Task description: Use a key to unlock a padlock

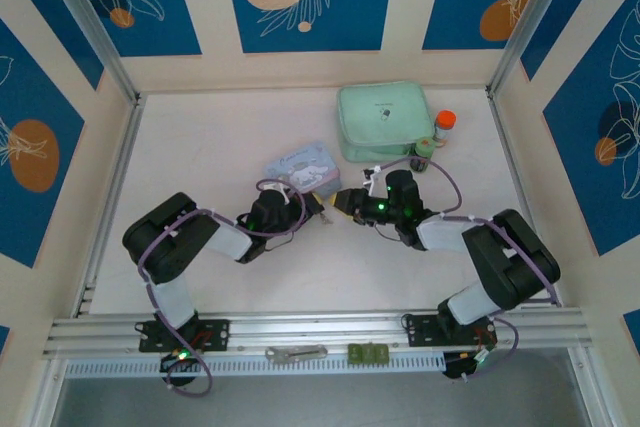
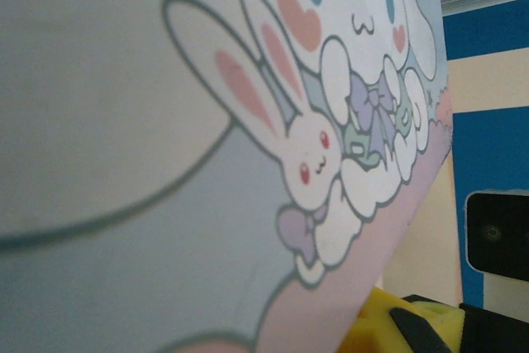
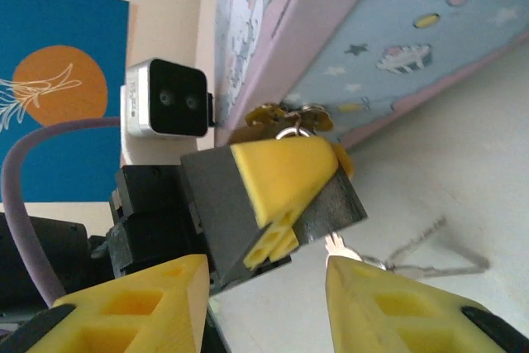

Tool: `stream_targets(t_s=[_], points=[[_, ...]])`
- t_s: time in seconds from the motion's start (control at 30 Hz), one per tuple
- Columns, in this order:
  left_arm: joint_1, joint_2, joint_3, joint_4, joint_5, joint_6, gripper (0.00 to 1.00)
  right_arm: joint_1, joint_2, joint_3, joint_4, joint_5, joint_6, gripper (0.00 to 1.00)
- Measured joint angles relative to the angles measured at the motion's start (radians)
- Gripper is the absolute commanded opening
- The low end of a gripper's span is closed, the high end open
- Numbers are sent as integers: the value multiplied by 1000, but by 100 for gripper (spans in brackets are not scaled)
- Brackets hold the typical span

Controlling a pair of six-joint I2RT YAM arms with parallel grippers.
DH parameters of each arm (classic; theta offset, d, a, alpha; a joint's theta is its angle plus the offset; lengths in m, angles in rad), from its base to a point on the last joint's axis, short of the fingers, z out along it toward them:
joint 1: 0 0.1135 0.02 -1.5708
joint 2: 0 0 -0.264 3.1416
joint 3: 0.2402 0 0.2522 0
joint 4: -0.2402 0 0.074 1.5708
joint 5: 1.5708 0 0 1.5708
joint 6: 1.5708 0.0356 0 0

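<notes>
Because your left gripper [image 3: 318, 159] is pinched tight with its tip right at the edge of the blue tin [image 3: 430, 47], I think it is holding the padlock [image 3: 289, 131] steady there. You can see just a thin silver loop and a brass-coloured bit poking out at the tip. The dark body is hidden, so I cannot be sure. Holding the lock like that would stop it wobbling when the key goes in.

Your right gripper [image 3: 264, 279] faces the left one, nose to nose. Its yellow fingers [image 3: 388, 303] are apart, and I see nothing between them. A tiny pale tip shows just above one finger, and thin silvery shapes lie on the table [image 3: 488, 163] just beside it. I think that is the key [image 3: 417, 268] on its bunch, but it is too small to tell. It does not look gripped, so the right gripper needs to get it first.

Further out, a green pouch [image 1: 385, 122] and a bottle [image 1: 445, 122] with an orange cap sit behind the tin, well out of the way. A grey metal tool [image 1: 295, 354] lies on the rail by the arm bases.
</notes>
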Motion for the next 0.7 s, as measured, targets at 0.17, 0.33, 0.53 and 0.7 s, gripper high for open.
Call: stream_targets(t_s=[0.17, 0.33, 0.53, 0.7], points=[[0, 0, -12, 26, 1, -25, 0, 6, 109, -6, 148, -29, 24, 38], [0, 0, -13, 36, 1, -36, 0, 22, 195, -8, 257, -45, 60, 37], [0, 1, -15, 58, 1, -52, 0, 44, 206, -27, 314, -44, 82, 37], [0, 15, -16, 79, 1, -55, 0, 51, 206, -42, 330, -37, 90, 37]])
